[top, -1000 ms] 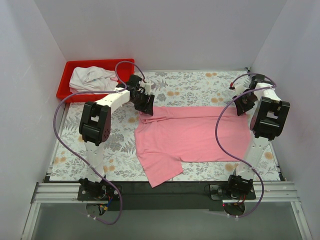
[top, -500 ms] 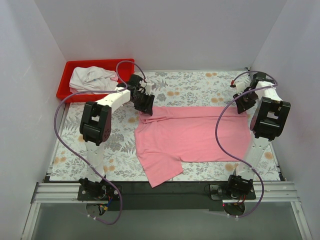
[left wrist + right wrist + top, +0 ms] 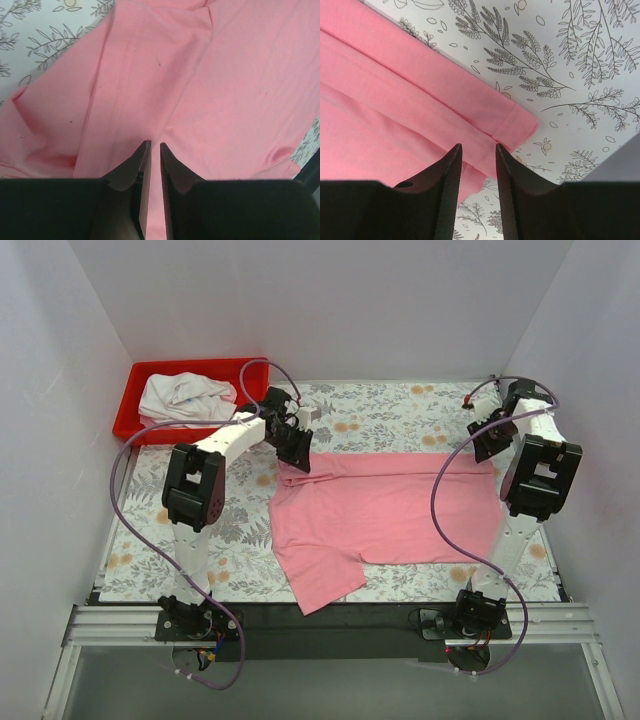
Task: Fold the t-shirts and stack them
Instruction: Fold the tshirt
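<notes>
Pink cloth covers much of the counter (image 3: 380, 410). The pink t-shirt (image 3: 380, 510) lies spread across the middle and right, with one sleeve trailing toward the near edge. A long strip along its far side looks doubled over, so a first fold may be in, though I can't be certain. Otherwise the shirt is flat and far from a neat packet. The white t-shirt (image 3: 185, 395) sits crumpled in the red bin (image 3: 200, 364) at the far left corner, untouched. By my reckoning most of the job is left: finish folding the pink one, take out and fold the white one, then stack them.

From its base at the near edge, the left arm rises and bends at the elbow, its forearm slanting toward the far side. The left end effector (image 3: 293, 448) is just above the shirt's far left corner. In the wrist view its fingers are drawn almost together, with a thin sliver of pink in the slit and a crease running away from the tips. It looks to me clear of the shirt and holding nothing.

Along the right edge the other arm stands tall. The right end effector (image 3: 487, 440) is tipped down over the shirt's far right corner, fingers parted and holding nothing, with the hemmed corner showing just beyond them.
</notes>
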`<action>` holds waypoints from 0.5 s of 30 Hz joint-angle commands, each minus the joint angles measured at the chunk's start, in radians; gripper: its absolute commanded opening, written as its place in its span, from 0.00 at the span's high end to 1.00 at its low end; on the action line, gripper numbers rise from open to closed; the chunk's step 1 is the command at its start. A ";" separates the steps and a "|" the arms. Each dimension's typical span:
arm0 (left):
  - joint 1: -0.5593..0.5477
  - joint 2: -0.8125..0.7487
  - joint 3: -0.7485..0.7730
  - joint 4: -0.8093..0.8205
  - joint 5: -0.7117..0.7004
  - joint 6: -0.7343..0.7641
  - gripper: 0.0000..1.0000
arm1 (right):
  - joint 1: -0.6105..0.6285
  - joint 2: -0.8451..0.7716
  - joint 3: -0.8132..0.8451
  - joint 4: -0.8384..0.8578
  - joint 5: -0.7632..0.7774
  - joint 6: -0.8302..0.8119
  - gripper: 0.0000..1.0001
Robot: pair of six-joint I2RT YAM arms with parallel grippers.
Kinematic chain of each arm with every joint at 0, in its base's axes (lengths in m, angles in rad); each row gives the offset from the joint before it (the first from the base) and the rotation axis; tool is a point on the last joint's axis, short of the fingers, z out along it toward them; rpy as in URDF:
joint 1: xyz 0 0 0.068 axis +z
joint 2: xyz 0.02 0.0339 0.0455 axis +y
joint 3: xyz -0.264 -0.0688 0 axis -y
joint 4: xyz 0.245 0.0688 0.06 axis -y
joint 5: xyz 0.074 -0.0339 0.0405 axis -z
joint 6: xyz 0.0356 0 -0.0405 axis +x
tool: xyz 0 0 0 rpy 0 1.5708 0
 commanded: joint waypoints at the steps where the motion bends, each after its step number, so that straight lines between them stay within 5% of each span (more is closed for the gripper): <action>1: -0.010 -0.067 -0.009 -0.003 0.035 0.005 0.86 | 0.000 -0.059 0.074 -0.062 -0.094 0.015 0.60; 7: 0.039 -0.156 -0.066 0.052 -0.028 -0.034 0.71 | 0.121 -0.123 0.084 -0.074 -0.274 0.133 0.63; 15: 0.182 -0.294 -0.280 0.196 0.046 -0.230 0.70 | 0.417 0.034 0.345 0.037 -0.438 0.429 0.68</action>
